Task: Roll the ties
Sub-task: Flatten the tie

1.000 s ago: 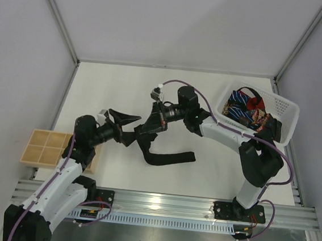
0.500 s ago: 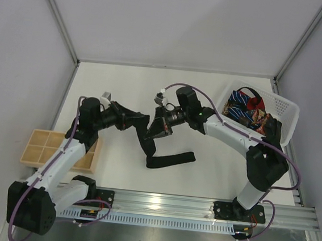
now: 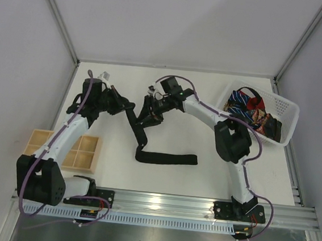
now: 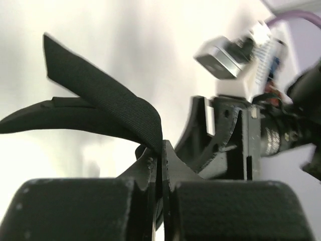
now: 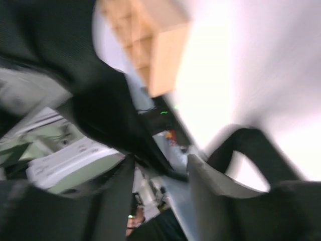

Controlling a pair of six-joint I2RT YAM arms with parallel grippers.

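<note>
Leftmost, a wooden compartment tray [image 3: 84, 150] sits at the left edge of the white table [image 3: 105, 166], partly hidden by the left arm.

Next, the left gripper [image 3: 121, 103] is raised over the table's far-left part. Its 2 fingers are closed tight on a fold of the black tie [image 3: 166, 157] — the left wrist view shows the fabric [image 4: 100, 95] pinched between the pads, with 1 pointed end sticking up and away.

From that grip the black tie runs right to the right gripper [image 3: 148, 112], then drops to the table, where its long tail lies flat as a band near the middle.

In the blurred right wrist view the right gripper's fingers [image 5: 118, 201] stand apart with a clear gap between them. The black tie [image 5: 108, 108] hangs across in front of them, not clamped — whether it touches a finger cannot be told.

Far right, a white lattice basket [image 3: 284, 118] holds a heap of other ties: blue-white striped [image 3: 242, 98], red [image 3: 255, 104] and brown patterned [image 3: 253, 118].
</note>
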